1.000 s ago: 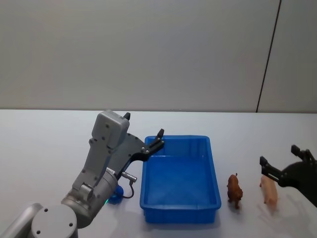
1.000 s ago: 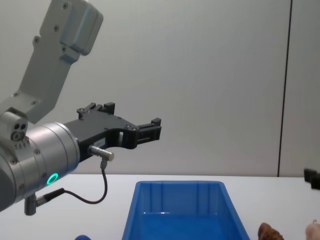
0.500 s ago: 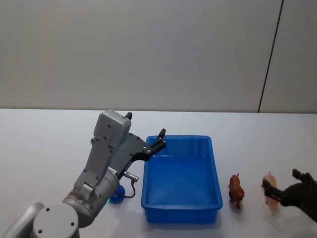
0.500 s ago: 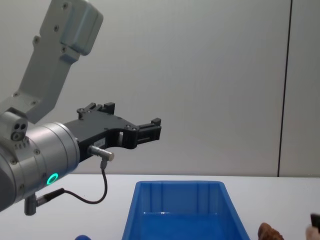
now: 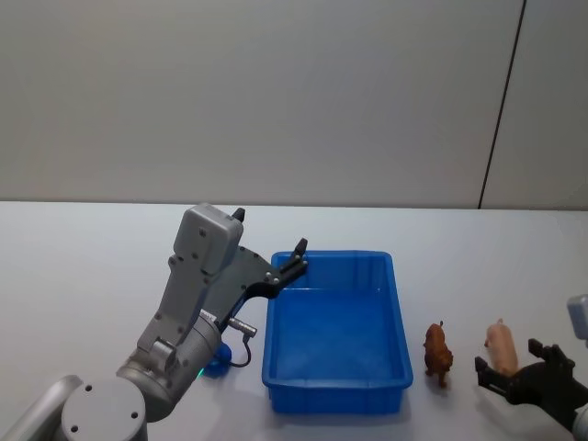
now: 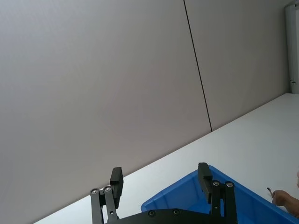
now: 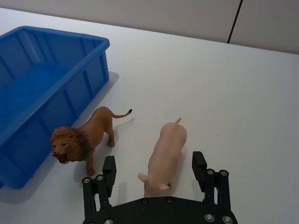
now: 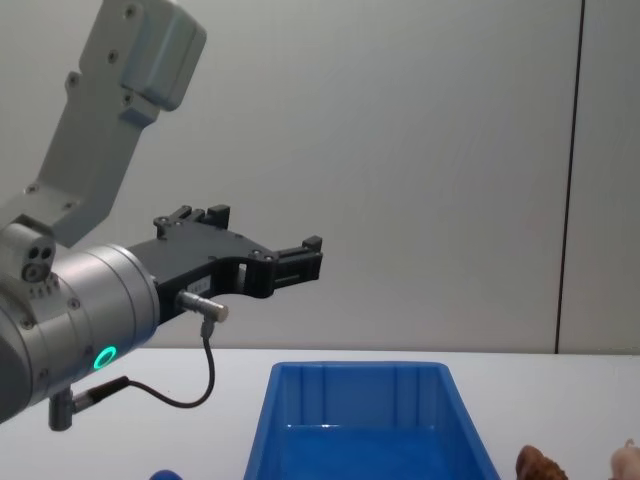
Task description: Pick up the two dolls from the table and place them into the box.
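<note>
Two small toy animals stand right of the blue box (image 5: 401, 367): a brown lion (image 5: 435, 353) and a flesh-pink pig (image 5: 501, 342). In the right wrist view my right gripper (image 7: 154, 161) is open, its fingers either side of the pig (image 7: 169, 144), with the lion (image 7: 91, 135) just beside it and the box (image 7: 100, 44) beyond. My right gripper (image 5: 511, 360) sits low at the table's front right. A rounded dark-blue toy (image 5: 213, 366) lies left of the box, half hidden behind my left arm. My left gripper (image 5: 268, 231) hangs open and empty over the box's far left corner.
The white table (image 5: 92, 266) stretches wide to the left and behind the box. A grey wall with a dark vertical seam (image 5: 501, 101) backs the scene. My left arm's cable (image 8: 205, 370) loops down near the box's left side.
My right gripper has drawn back toward the table's front edge and lowered around the pig, dropping out of the chest view. The left arm, box and toys have stayed put.
</note>
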Controlling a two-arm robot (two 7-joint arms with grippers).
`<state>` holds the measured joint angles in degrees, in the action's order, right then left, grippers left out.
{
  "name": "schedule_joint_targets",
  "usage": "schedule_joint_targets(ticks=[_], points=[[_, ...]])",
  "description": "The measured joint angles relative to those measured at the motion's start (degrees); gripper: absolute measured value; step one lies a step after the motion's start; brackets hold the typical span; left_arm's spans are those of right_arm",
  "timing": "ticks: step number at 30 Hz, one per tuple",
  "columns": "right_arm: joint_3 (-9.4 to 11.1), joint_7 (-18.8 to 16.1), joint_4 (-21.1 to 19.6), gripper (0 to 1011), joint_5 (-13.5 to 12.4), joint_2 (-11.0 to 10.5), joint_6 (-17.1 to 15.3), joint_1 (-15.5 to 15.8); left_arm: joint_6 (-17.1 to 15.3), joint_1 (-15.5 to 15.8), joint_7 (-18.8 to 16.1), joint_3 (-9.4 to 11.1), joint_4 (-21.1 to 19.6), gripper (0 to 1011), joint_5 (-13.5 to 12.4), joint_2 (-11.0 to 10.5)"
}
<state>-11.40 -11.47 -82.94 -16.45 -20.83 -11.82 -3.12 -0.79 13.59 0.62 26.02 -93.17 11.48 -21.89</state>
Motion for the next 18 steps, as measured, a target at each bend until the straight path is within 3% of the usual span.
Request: schedule_joint_targets(ticks=[8, 18], points=[[-0.6, 0.9, 0.8, 1001, 0.3, 0.8, -0.6, -0.3, 0.0, 0.0, 0.0, 0.0, 0.0, 1003, 0.0, 0.0], [-1.0, 2.6, 1.9, 766, 0.8, 1.7, -1.8, -0.8, 0.0, 0.0, 0.0, 0.0, 0.0, 1003, 0.0, 0.0]])
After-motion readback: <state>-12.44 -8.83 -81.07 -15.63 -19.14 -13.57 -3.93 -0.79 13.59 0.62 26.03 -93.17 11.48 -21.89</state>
